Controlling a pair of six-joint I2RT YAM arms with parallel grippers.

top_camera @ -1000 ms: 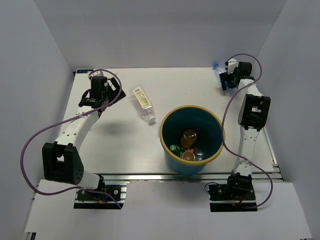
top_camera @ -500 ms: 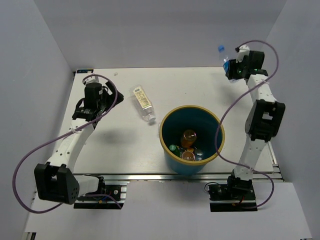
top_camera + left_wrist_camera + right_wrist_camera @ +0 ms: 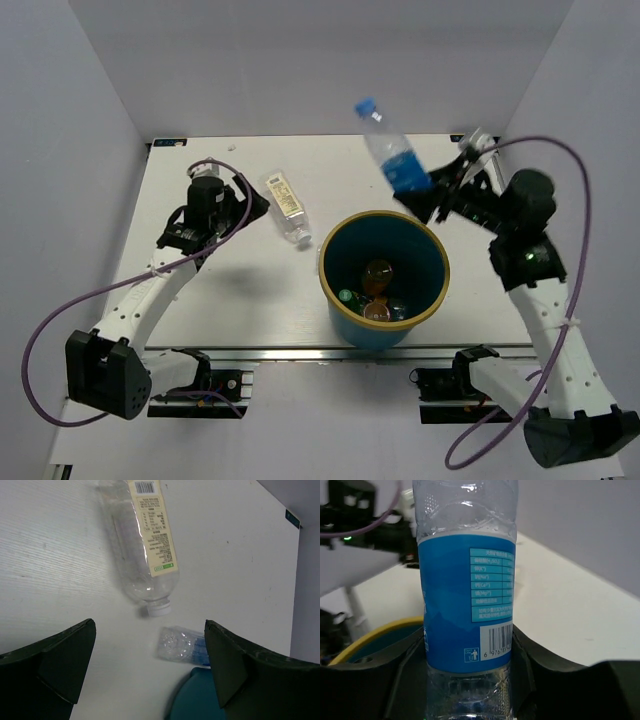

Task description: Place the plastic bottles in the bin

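Observation:
My right gripper (image 3: 418,192) is shut on the base of a clear blue-labelled bottle (image 3: 392,150), held in the air over the far rim of the teal bin (image 3: 325,262). In the right wrist view the bottle (image 3: 467,605) fills the space between the fingers, with the bin's yellow rim (image 3: 375,632) behind. Orange bottles (image 3: 378,272) and a green one (image 3: 348,297) lie inside the bin. A clear square cream-labelled bottle (image 3: 285,205) lies on the table left of the bin. My left gripper (image 3: 255,205) is open just left of it, its cap (image 3: 160,610) lying ahead of the fingers (image 3: 65,655).
The white table (image 3: 230,290) is walled in by grey panels on three sides. Purple cables loop off both arms. The bin stands at the front centre, near the table's front rail (image 3: 300,352).
My right arm has lifted the blue-labelled bottle from the far right corner and swung it left, above the bin's far rim. My left arm has moved right toward the cream-labelled bottle.

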